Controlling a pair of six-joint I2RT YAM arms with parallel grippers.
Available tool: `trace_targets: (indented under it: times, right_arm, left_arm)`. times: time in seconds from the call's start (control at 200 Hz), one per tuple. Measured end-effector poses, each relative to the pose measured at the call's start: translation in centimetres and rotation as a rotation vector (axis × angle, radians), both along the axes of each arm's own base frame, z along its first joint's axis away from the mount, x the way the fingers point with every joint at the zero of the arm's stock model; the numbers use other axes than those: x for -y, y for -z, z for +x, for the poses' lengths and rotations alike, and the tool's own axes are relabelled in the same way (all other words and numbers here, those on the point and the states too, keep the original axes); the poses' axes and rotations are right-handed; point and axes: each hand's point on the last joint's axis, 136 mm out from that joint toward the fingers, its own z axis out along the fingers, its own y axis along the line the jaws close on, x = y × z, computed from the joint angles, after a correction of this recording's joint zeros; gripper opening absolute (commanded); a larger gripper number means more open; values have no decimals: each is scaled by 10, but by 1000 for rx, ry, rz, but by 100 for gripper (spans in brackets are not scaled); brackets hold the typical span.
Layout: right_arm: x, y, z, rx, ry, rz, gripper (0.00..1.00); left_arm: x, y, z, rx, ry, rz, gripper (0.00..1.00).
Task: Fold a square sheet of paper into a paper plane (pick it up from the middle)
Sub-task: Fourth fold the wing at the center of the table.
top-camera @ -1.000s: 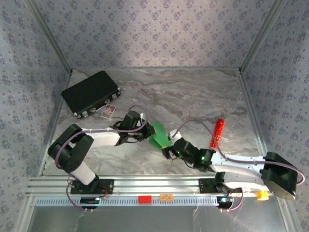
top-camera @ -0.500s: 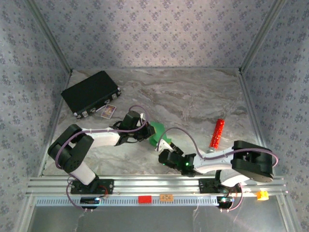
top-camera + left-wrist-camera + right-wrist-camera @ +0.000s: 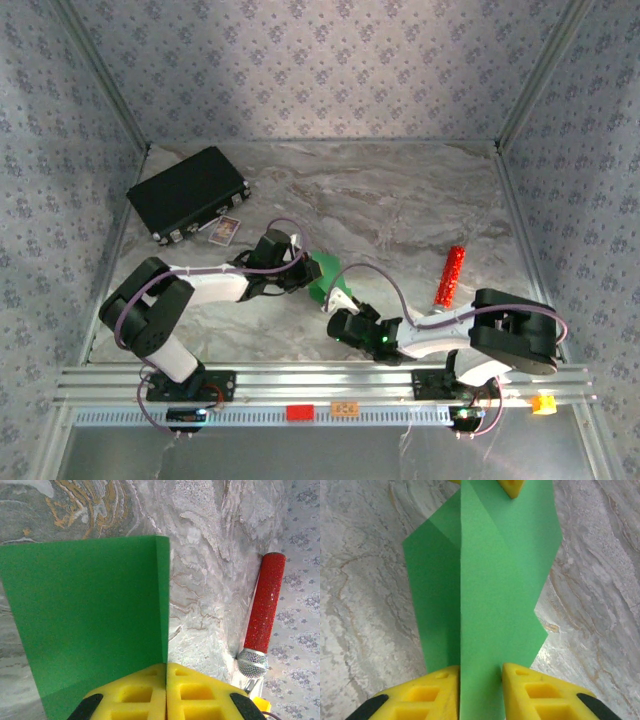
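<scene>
**A crease in progress**

We judge a crease is in hand: the thin bright-green paper sheet (image 3: 323, 278), already folded, sits mid-frame. Our left gripper (image 3: 166, 667) clamps its folded edge. The right gripper (image 3: 480, 674) straddles the centre strip, jaws narrowly apart (no pinch visible). Next: close, then press the fold. The red glittery microphone (image 3: 263, 605) at right and black rectangular case (image 3: 188, 192) upper left stand clear.

Bright-green square sheet of paper (image 3: 322, 280), folded into overlapping layers with a sharp lengthwise crease, just toward 6 o'clock from the counter's (image 3: 400, 200) centre.
</scene>
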Motion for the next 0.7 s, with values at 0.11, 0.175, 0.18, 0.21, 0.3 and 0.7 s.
trace_targets:
  times: [0.11, 0.175, 0.18, 0.21, 0.3, 0.7]
  right_arm:
    - [-1, -1, 0, 2, 0, 7, 24]
    - [-2, -1, 0, 2, 0, 10, 24]
    - [-2, -1, 0, 3, 0, 10, 24]
    - [-2, -1, 1, 3, 0, 12, 23]
    - [-2, -2, 1, 1, 3, 20, 21]
    - [0, 0, 3, -8, 21, 26, 20]
  left_arm:
    - [0, 0, 0, 0, 0, 0, 7]
    - [0, 0, 0, -1, 0, 0, 7]
    - [0, 0, 0, -1, 0, 0, 7]
    - [0, 0, 0, 0, 0, 0, 7]
    - [0, 0, 1, 1, 0, 0, 7]
    - [1, -1, 1, 1, 0, -1, 7]
